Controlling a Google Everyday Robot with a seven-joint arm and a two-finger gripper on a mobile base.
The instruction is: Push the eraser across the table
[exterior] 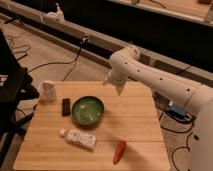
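Note:
The eraser (66, 106) is a small black flat block lying on the light wooden table (135, 125), just left of the green bowl (88, 110). My gripper (119, 88) hangs at the end of the white arm above the table's far edge, right of and behind the bowl, well away from the eraser. It holds nothing that I can see.
A white tube with a label (79, 138) lies near the front left. A red-orange carrot-like item (119, 151) lies at the front edge. A white object (47, 91) stands at the back left corner. A black chair (11, 85) is at the left; cables lie on the floor.

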